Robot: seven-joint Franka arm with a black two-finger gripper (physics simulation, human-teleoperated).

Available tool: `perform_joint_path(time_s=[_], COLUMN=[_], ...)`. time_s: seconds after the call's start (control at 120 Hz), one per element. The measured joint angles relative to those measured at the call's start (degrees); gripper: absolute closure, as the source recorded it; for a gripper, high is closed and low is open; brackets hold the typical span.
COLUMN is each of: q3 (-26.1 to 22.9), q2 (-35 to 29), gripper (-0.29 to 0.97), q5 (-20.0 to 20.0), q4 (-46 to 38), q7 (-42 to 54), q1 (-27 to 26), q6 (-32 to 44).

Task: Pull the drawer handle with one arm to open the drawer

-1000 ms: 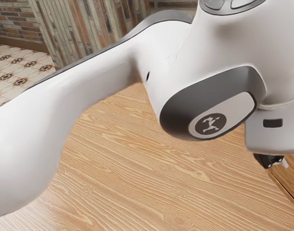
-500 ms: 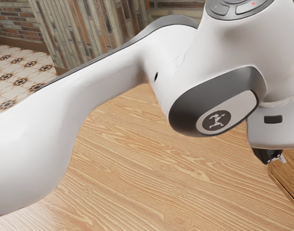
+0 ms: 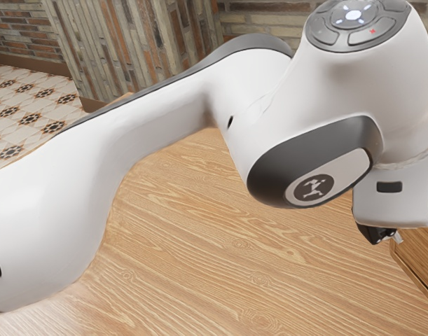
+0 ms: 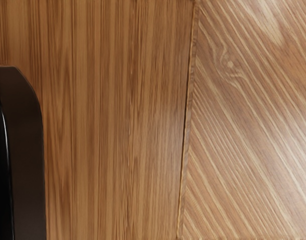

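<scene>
Your arm reaching across the table, gripper near the drawer at the exterior view's right — jaws hidden, you cannot tell apart or together

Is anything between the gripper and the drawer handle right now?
Nothing visible does. By the hand, a black curved bar, probably the handle, lies against a bare wooden panel. The gripper hangs beside the cabinet.

Bright, even light fills the room. The white arm greys underneath and faintly shades the table.
</scene>
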Motion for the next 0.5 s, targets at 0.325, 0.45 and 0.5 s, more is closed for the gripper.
perform_joint_path(time_s=[0.325, 0.45, 0.5], q3=[3.5, 11.3, 14.9], q2=[-18.4, -31.3, -35.6], gripper=[0.10, 0.05, 0.03], q5=[0.4, 0.4, 0.3], q4=[-20.7, -28.1, -28.4], q7=[0.3, 0.2, 0.0], q1=[-0.7, -7.2, -11.4], q6=[-1.1, -1.3, -1.6])
